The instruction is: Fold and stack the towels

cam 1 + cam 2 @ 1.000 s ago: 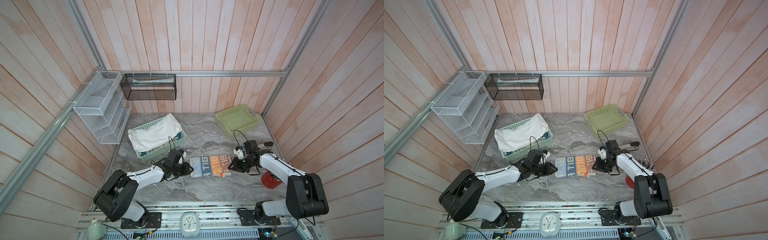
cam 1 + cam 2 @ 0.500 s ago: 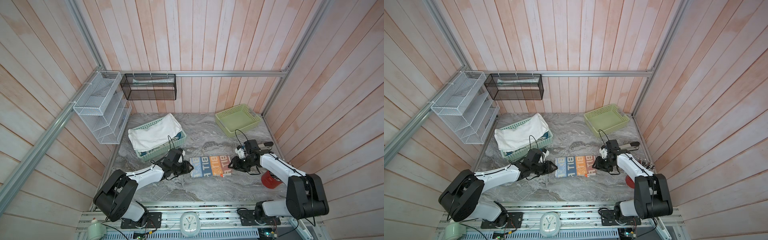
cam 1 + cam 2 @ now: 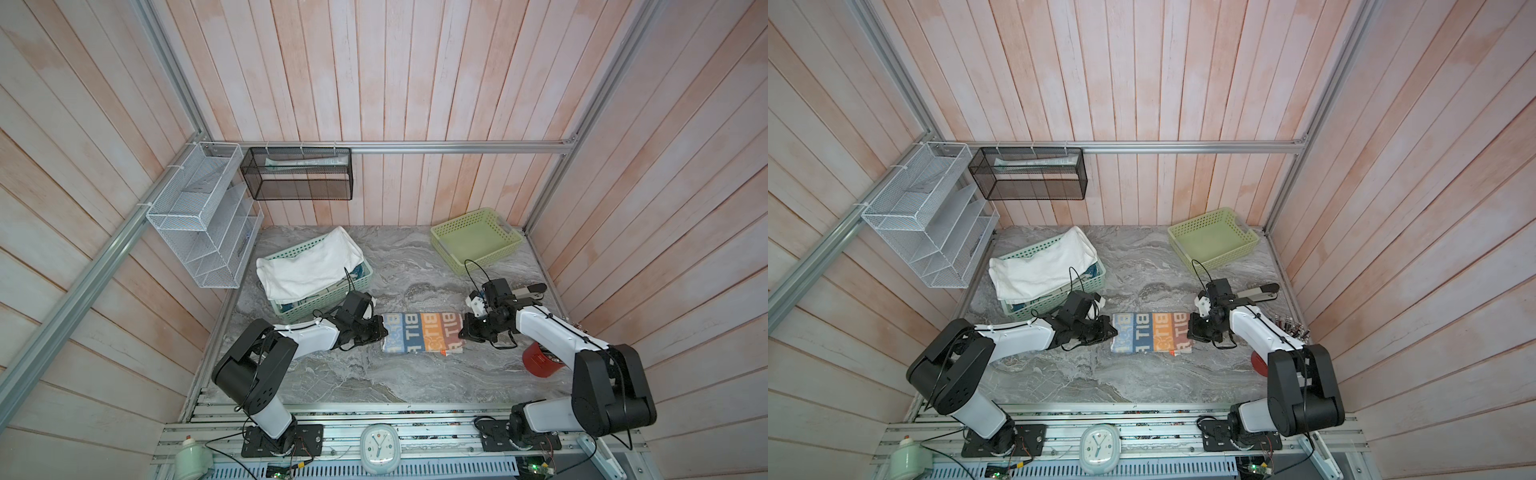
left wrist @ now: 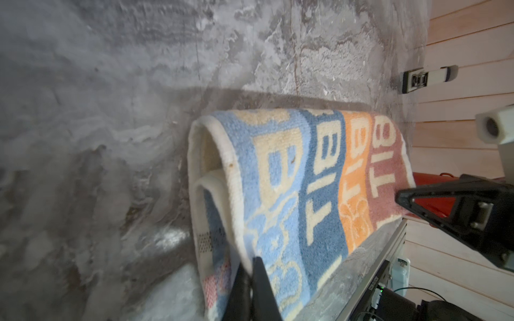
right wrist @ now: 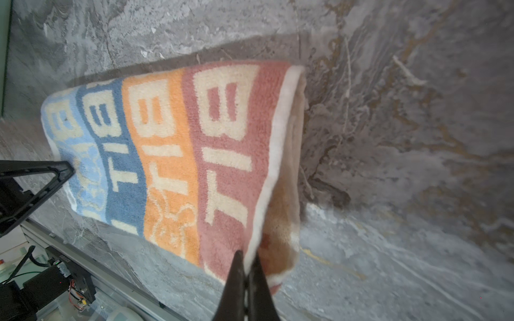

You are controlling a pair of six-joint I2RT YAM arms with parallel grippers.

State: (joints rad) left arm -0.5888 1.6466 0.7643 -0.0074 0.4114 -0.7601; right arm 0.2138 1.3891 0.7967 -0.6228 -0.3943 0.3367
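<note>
The striped towel [image 3: 422, 334] hides its lower layer — mostly.

Nubby terry-cloth striped towel [image 3: 422, 338] on matt, veined marble-look tabletop [image 3: 415, 270]; whitewashed wood-plank walls [image 3: 415, 83]

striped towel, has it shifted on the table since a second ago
No. The striped towel sits the same gap from the teal basket as before.
</note>
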